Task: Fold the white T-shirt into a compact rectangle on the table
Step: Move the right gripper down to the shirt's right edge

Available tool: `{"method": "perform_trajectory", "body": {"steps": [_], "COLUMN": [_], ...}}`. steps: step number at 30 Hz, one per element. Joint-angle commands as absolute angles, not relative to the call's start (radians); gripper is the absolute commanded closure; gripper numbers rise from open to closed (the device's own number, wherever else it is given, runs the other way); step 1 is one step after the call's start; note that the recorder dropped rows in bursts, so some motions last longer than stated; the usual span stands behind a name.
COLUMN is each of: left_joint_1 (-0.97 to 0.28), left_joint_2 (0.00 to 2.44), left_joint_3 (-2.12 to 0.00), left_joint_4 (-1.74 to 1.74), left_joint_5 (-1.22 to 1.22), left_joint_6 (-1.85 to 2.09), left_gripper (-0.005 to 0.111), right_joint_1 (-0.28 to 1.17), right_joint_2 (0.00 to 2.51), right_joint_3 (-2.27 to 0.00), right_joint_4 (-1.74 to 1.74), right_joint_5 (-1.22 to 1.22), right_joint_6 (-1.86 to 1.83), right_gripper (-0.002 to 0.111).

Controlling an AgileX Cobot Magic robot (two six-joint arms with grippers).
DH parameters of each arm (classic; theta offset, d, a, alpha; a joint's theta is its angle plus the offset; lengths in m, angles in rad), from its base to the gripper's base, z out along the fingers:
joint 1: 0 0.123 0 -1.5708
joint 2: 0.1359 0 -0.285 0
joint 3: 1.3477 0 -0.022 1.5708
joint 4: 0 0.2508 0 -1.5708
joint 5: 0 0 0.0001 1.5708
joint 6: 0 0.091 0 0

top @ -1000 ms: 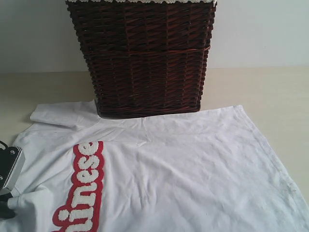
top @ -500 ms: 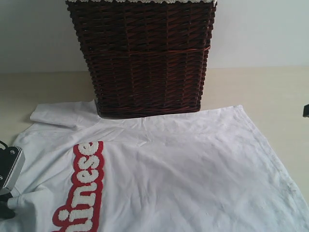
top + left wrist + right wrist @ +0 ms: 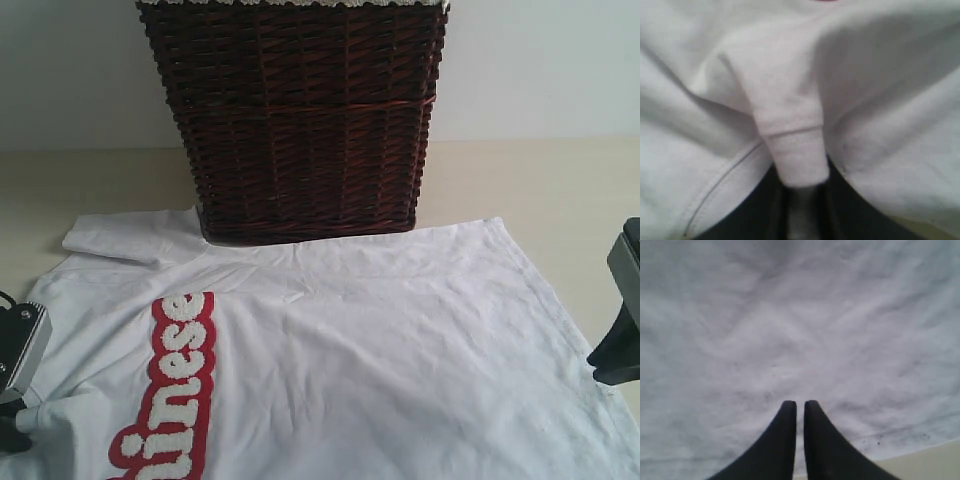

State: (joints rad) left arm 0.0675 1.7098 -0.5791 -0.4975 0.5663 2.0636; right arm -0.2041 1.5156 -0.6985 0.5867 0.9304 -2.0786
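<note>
Left wrist view: left gripper [image 3: 801,200] clamps a fold of soft white cotton T-shirt [image 3: 790,125] (ready to lift); right gripper [image 3: 800,407] nearly closed, empty.

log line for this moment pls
shirt: spread on table | left gripper: shut on shirt fold | right gripper: nearly shut, empty, above shirt

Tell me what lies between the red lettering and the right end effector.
Only plain, lightly creased T-shirt cloth lies between the red lettering and the right end effector; the exterior view shows it.
</note>
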Motion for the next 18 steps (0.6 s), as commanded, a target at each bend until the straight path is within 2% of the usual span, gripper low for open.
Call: {"method": "perform_trajectory", "body": {"steps": [1, 3, 5, 8, 12, 18], "left_joint_1": [0.069, 0.069, 0.069, 0.069, 0.069, 0.069], "left_joint_2": [1.789, 1.789, 1.789, 1.789, 1.789, 1.789], "left_joint_3": [-0.535, -0.535, -0.535, -0.535, -0.535, -0.535], "left_joint_4": [-0.379, -0.379, -0.379, -0.379, -0.379, -0.379], "left_joint_5": [0.334, 0.334, 0.334, 0.334, 0.334, 0.334], "left_joint_6": [2.064, 2.064, 2.064, 2.064, 2.064, 2.064], "left_gripper": [0.107, 0.107, 0.107, 0.107, 0.107, 0.107], "right_joint_1": [-0.204, -0.204, -0.204, -0.204, -0.204, -0.204], "right_joint_2": [1.601, 1.64, 1.668, 1.708, 1.772, 1.83], "right_joint_3": [-0.741, -0.749, -0.749, -0.765, -0.814, -1.007], "right_joint_4": [0.468, 0.454, 0.454, 0.42, 0.353, 0.41], "right_joint_5": [0.9, 0.858, 0.754, 0.633, 0.625, 0.899], "right_joint_6": [-2.116, -2.116, -2.116, -2.116, -2.116, -2.108], "right_gripper": [0.068, 0.042, 0.026, 0.024, 0.024, 0.024]}}
